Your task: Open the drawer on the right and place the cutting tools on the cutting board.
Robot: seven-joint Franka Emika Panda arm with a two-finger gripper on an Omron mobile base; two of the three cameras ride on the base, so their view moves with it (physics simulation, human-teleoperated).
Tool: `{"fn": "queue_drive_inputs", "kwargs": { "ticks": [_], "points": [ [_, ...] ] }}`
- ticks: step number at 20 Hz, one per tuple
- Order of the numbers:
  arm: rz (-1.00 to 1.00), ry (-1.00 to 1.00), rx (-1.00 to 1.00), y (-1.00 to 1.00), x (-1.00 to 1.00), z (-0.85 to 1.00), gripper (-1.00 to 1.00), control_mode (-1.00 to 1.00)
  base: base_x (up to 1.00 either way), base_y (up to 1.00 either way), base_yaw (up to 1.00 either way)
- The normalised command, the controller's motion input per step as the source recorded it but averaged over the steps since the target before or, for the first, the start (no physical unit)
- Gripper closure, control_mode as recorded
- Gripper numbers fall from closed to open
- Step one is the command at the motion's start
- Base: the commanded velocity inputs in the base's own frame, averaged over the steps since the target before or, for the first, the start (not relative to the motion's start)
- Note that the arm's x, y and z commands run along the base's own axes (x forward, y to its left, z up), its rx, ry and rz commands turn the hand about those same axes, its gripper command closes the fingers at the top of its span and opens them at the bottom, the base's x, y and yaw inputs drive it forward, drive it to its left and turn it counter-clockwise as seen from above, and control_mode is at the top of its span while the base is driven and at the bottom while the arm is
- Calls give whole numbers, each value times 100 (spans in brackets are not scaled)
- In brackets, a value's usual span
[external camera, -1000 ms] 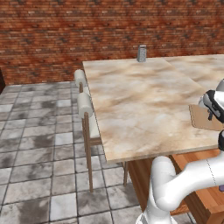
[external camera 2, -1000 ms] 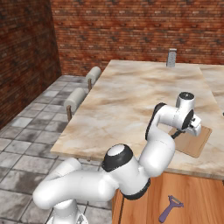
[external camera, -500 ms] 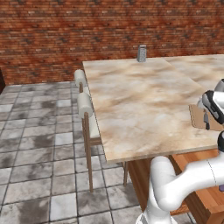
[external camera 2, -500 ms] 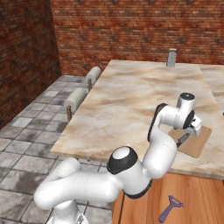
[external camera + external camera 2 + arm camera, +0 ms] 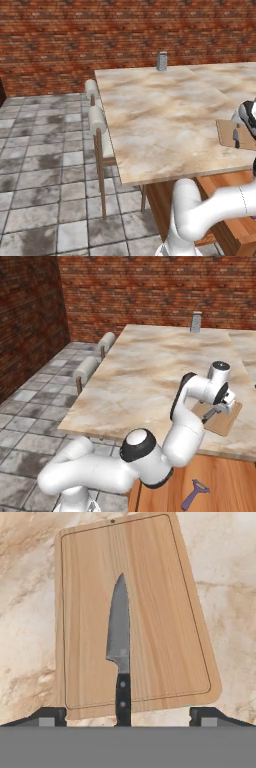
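The white arm bends over the marbled countertop [image 5: 150,371], and its gripper [image 5: 127,714] hangs above the cutting board [image 5: 150,587], fingers wide apart, holding nothing. The knife [image 5: 120,657] lies flat on the board. The purple tool [image 5: 194,494] rests in the open drawer [image 5: 225,481].

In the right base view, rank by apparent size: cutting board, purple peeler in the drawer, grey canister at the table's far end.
1. Cutting board, though the arm hides part.
2 and 3. Peeler and canister; the peeler sits much nearer the camera, and their order is unsure.
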Motion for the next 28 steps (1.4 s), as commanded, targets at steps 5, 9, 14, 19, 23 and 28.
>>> {"fn": "queue_drive_inputs", "kwargs": {
  "ticks": [5,9,14,19,23,28],
  "points": [
    [3,-16,-1,1,-100,-26,-100,-100,0,0,0],
    [5,-10,0,15,-100,-41,-100,-100,0,0,0],
    [6,-1,0,21,-92,-47,-100,-100,0,0,0],
    [6,0,0,17,-79,-54,-100,-100,0,0,0],
    [2,0,0,7,-11,-2,-100,-100,0,0,0],
    [0,9,-1,1,3,0,-100,-100,0,0,0]
  ]
}}
